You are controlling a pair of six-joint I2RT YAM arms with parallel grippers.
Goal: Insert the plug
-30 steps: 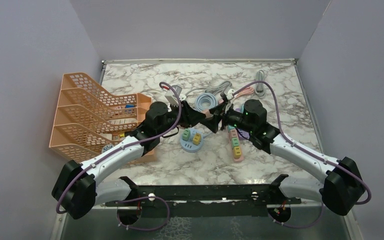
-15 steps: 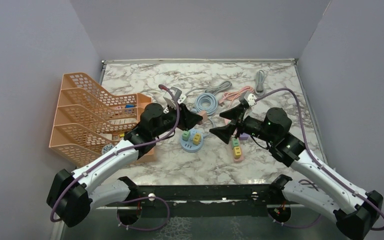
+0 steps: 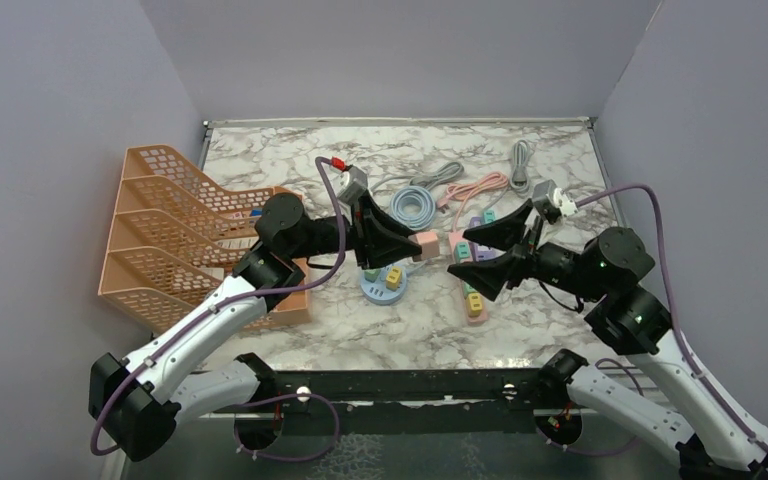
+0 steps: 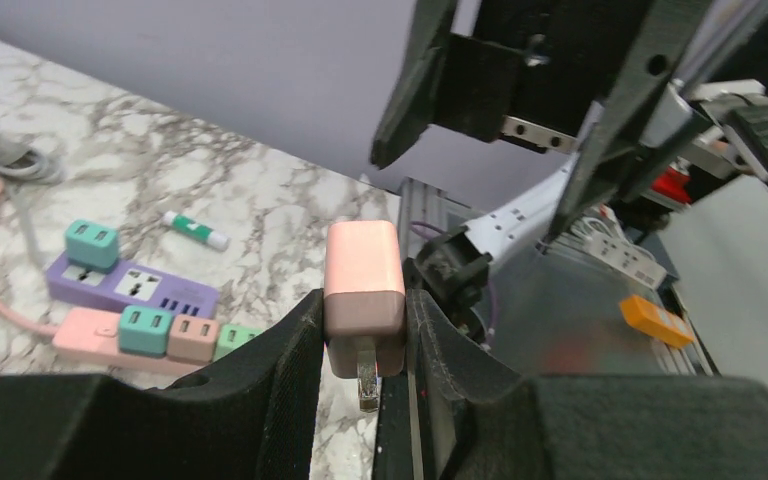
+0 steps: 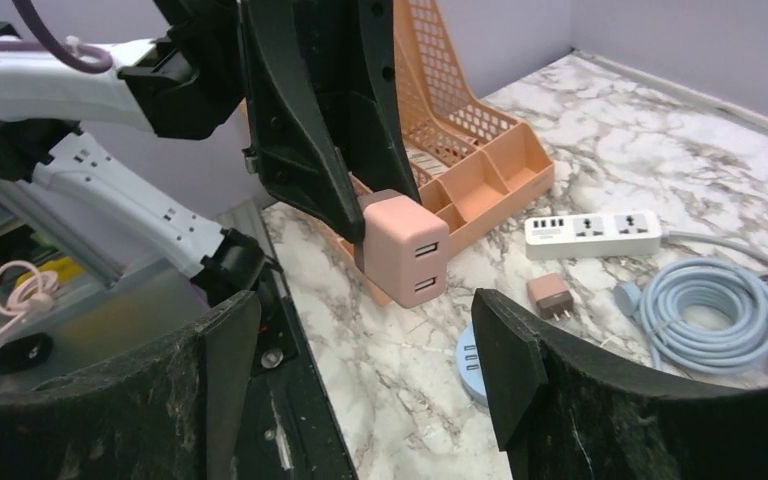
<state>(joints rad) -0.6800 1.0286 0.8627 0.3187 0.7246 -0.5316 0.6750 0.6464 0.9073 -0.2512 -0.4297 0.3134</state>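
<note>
From above, your left gripper [image 3: 410, 246] is clenched on the pink plug [image 3: 426, 243], held in the air above the marble table [image 3: 550, 140] near its middle. Your right gripper [image 3: 466, 256] faces it with jaws spread wide, holding nothing, its tips just beside the plug but apart from it. Below them lie the round blue hub [image 3: 384, 282] and the pastel power strip [image 3: 472, 292]; the orange organizer [image 3: 175, 225] stands at the left.

The left wrist view shows you what the top view cannot. The plug [image 4: 363, 290] sits upright between the two black fingers [image 4: 285, 355], clamped at its lower half, its metal prongs pointing toward the camera. The power strip [image 4: 135, 300] lies far left on the table, with a small green-and-white marker [image 4: 192, 229] beyond it.

The right wrist view gives you the plug's [image 5: 406, 250] other end, with two USB ports on its face. Your right fingers [image 5: 518, 370] stand wide on either side, below the plug and clear of it. Only here do you see a white power strip [image 5: 592, 232] and a small brown adapter [image 5: 550, 295].
</note>
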